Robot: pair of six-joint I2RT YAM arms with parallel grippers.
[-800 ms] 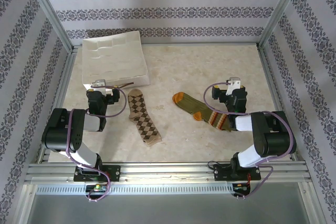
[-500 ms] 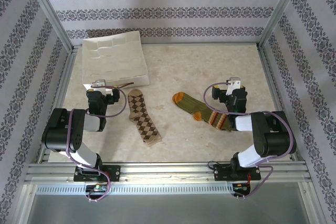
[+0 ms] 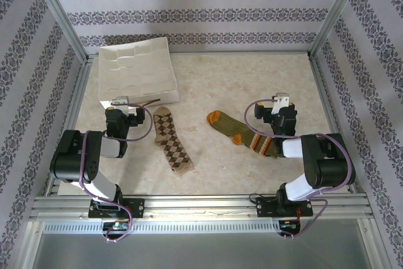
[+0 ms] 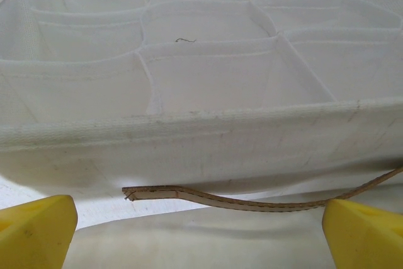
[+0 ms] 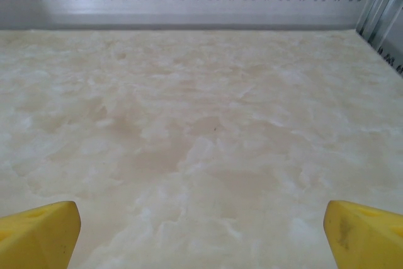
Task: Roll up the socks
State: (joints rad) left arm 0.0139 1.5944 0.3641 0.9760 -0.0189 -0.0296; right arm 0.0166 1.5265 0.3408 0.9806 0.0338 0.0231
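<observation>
No real change against the earlier overhead shots: same folded pose for both arms, same sock positions, so rolling not yet begun. Left gripper [image 4: 201,237] spread wide, nothing between the yellow fingertips [image 4: 34,228], aimed at the near wall of the white tray [image 4: 201,137]. Right gripper [image 5: 201,237] likewise wide apart and empty, facing bare table [image 5: 201,124]. Argyle sock [image 3: 173,146] flat just right of the left gripper. Green sock [image 3: 242,131] flat on the right half, orange toe toward centre, striped cuff partly hidden by the right arm. Socks well apart, probably need bringing together first. Thin brown strap [image 4: 220,198] hanging off the tray front, just ahead of the left fingers: possible snag. Patterned wall [image 3: 189,11] at the back.
</observation>
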